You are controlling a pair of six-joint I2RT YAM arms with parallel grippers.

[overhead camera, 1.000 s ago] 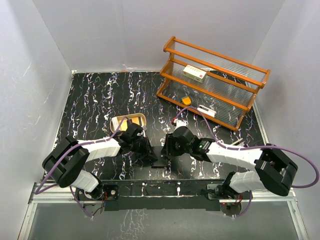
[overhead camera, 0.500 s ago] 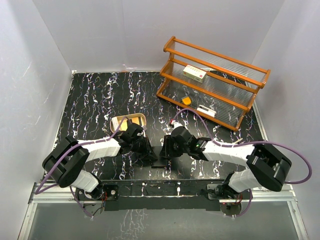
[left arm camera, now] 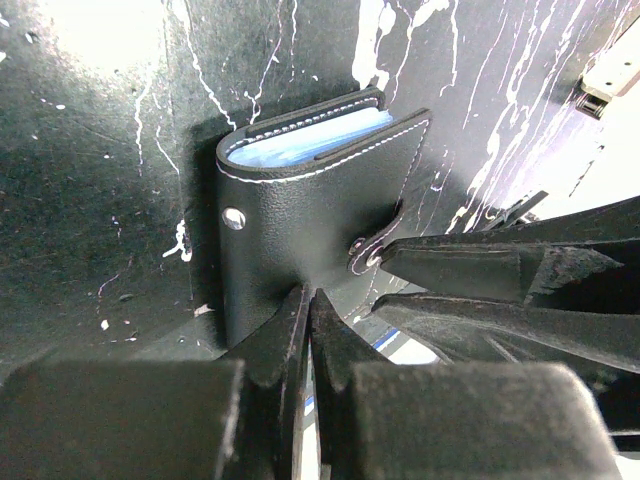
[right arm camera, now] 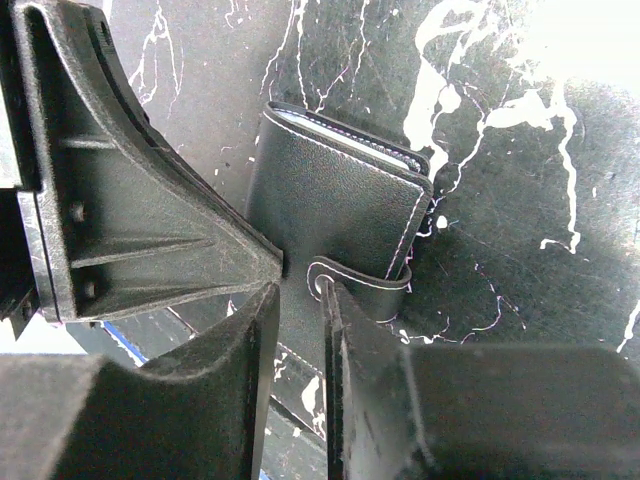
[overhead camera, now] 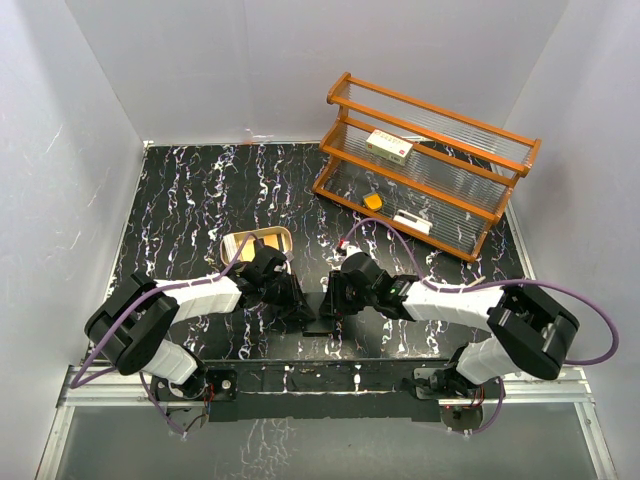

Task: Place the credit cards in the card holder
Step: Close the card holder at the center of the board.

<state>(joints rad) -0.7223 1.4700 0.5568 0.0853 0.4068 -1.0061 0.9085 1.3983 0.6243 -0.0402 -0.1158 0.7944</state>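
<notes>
Left gripper (left arm camera: 308, 300): my fingers are pressed together with no gap. Their tips are over the black cover of the card holder (left arm camera: 300, 200). I cannot tell whether they pinch any of it.
Right gripper (right arm camera: 300, 290): my jaws stand at a narrow gap, with the end of the snap strap (right arm camera: 360, 278) right at their tips. I cannot tell whether it is clamped.
Card holder: it lies folded shut and flat on the black marbled table (overhead camera: 180, 200), between my two grippers and close to the front edge. The pale blue inside shows only along its open edge, and the strap wraps round the side next to that edge onto the black cover.
Tan oval tray (overhead camera: 262, 239): just beyond my left wrist.
Wooden rack (overhead camera: 430, 165): at the far right, well apart. It carries a white-and-red box (overhead camera: 390, 146) on an upper shelf and a small orange object (overhead camera: 372, 201) lower down.
</notes>
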